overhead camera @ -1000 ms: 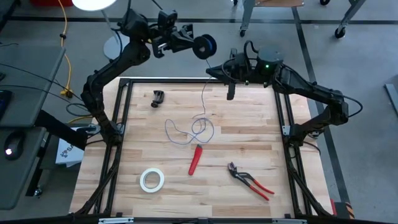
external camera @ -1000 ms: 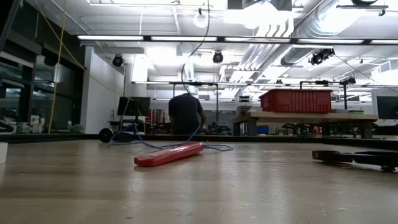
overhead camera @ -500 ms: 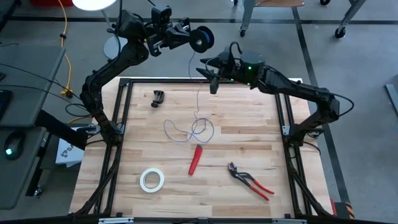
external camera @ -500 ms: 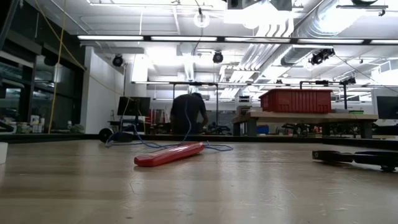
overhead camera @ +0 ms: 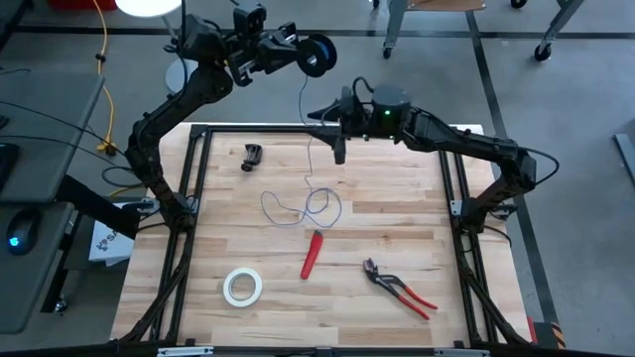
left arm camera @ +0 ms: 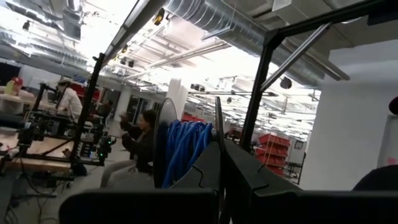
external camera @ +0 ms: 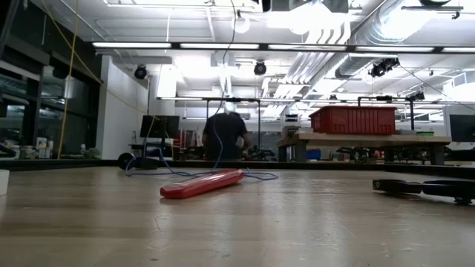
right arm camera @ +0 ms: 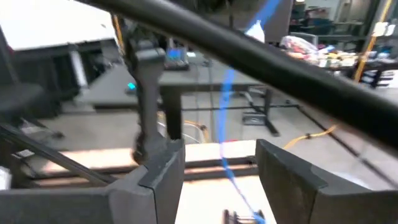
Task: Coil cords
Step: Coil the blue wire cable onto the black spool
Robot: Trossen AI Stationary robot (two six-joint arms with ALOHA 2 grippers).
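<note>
High view, left tool [overhead camera: 288,50]: raised beyond the tabletop's [overhead camera: 397,228] far edge, clamped tight on the black spool [overhead camera: 317,57], which carries blue turns.
High view, right tool [overhead camera: 335,137]: near the far edge, jaws standing part open, holding nothing; the wire [overhead camera: 310,149] runs just beside it.
High view, wire: drops from the spool to loose loops [overhead camera: 303,208] near the tabletop's middle, just beyond the red-handled tool [overhead camera: 313,254].
Low view, wire: a thin strand [external camera: 217,141] rises from the loops behind the red-handled tool; neither arm's tool is clearly in sight.
Left wrist view, spool: its blue winding [left arm camera: 183,149] sits right at the closed fingers.
Right wrist view, wire: the strand [right arm camera: 229,99] passes between the parted fingers [right arm camera: 158,168], seemingly untouched.
Step in hand: judged mid-winding, with the right tool free to regrip; much wire is still loose.
Next move: likely close on the strand low down and lead it round the spool, keeping it lightly taut so the loops do not snag.
</note>
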